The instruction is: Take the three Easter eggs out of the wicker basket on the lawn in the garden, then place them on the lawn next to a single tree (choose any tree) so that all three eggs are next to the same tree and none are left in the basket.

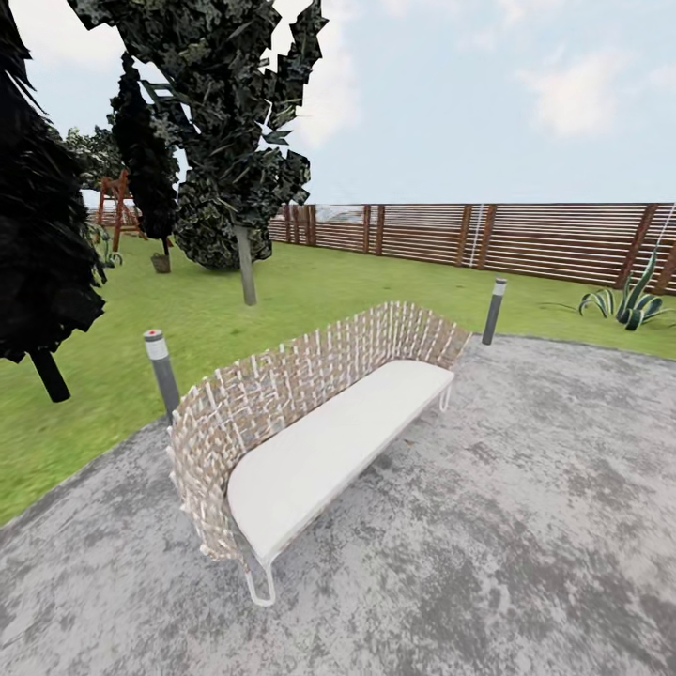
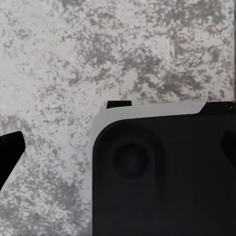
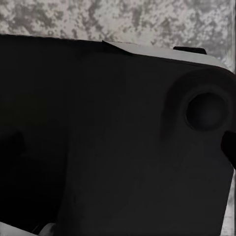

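Easter eggs are the prize, and by the task they sit in a wicker basket out on the lawn (image 1: 310,291). From here I can't place them. A small brown thing (image 1: 161,264) at the upper left of the head view, at the foot of a thin dark trunk, might be that basket, but it's too small to call.

My read on handling: small, light, hard-shelled and smooth, so likely to roll or squirt out of a pinch. I'd take each one across its middle, with a gentle close, and set it down rather than drop it.

The robot is parked on the grey patio (image 1: 526,488), facing a pale woven sofa (image 1: 310,413) at centre frame. A short post light (image 1: 161,371) stands at the paving's edge, left of centre. Beyond it, upper left of centre, there's a candidate tree (image 1: 246,268): slim pale trunk, dark blocky crown, grass all around its foot. The slatted fence (image 1: 526,239) runs across the upper right, with a spiky plant (image 1: 624,302) in front of it.

The head view gives the whole yard and the route. The wrist views give none of that. The left one looks at mottled paving (image 2: 73,59) past a dark rounded housing (image 2: 167,177), with a black wedge (image 2: 10,152) at the frame's left edge. The right one has an even larger dark body (image 3: 108,137) and a strip of paving (image 3: 123,19) along the top.

Left hand, right hand, wide or narrow? I cannot tell from these shapes.
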{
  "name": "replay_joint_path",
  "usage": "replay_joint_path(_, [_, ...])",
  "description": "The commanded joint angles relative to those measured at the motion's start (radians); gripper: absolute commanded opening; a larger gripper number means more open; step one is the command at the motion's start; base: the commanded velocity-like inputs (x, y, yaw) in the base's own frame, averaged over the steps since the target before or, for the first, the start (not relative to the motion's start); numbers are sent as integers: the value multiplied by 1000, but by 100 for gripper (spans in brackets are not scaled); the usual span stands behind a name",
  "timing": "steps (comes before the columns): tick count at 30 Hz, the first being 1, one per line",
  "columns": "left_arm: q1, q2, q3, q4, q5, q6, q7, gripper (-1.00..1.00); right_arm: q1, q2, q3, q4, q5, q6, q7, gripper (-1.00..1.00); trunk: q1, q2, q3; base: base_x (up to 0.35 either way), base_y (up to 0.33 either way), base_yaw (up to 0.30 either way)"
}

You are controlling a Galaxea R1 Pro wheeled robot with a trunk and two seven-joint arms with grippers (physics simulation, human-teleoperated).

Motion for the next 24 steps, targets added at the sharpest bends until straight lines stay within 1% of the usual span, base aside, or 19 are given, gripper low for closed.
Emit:
replay_joint_path(1, [0,0,-1,0,-1,-3,1,100,0,0,7,0,-1,-2,0,100,0,0,-1,201,-67,0])
replay_joint_path(4, [0,0,-1,0,-1,-3,1,100,0,0,5,1,-4,-2,0,100,0,0,-1,116,-38,11])
replay_joint_path(8, [0,1,-1,0,-1,-9,1,100,0,0,6,3,-5,1,-1,100,0,0,-1,38,-13,159])
replay_joint_path(24, [0,0,-1,0,-1,-16,1,100,0,0,7,11,4,2,-2,100,0,0,-1,34,-23,271])
